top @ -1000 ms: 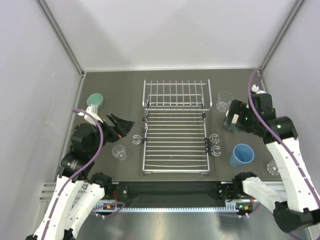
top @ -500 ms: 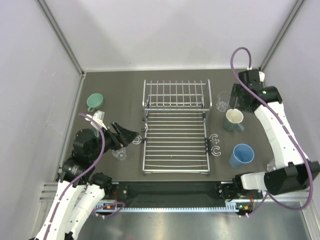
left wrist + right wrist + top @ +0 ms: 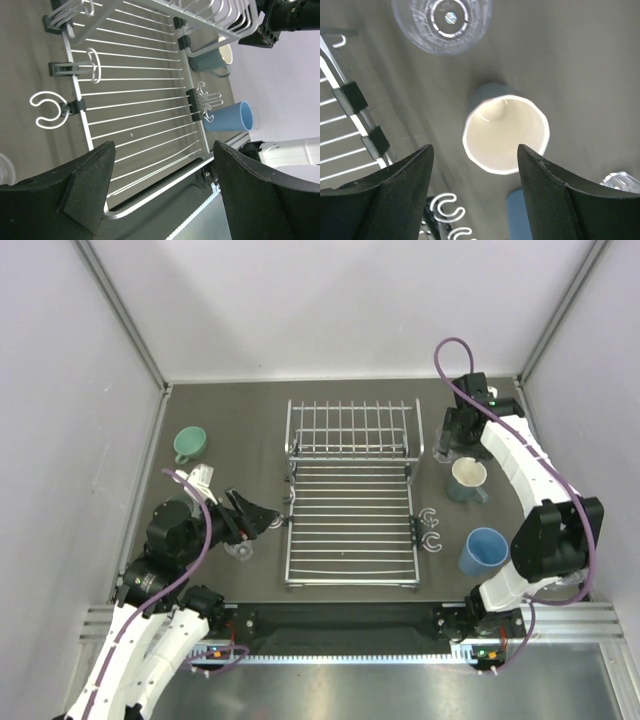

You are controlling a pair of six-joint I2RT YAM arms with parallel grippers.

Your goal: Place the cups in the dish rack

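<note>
The dish rack [image 3: 350,502] lies flat mid-table, its hinged panel at the far end; it also shows in the left wrist view [image 3: 140,95]. A mint-green mug [image 3: 188,444] stands far left. A grey-blue mug [image 3: 468,480] and a light-blue tumbler [image 3: 484,551] stand right of the rack. My left gripper [image 3: 266,517] is open and empty, high over the table, pointing past a clear tumbler [image 3: 240,548] toward the rack's left edge. My right gripper [image 3: 452,443] is open and empty, above the other clear tumbler [image 3: 442,20] and the grey-blue mug [image 3: 505,132].
White C-shaped clips [image 3: 430,530] sit on the rack's right edge, and another clip [image 3: 275,521] on its left edge. A further clear tumbler [image 3: 620,181] shows at the right wrist view's lower right. Grey walls close in the table on three sides.
My right arm has swung to the far right corner, its gripper now over the clear tumbler and the grey-blue mug. My left gripper has shifted slightly nearer and right.
</note>
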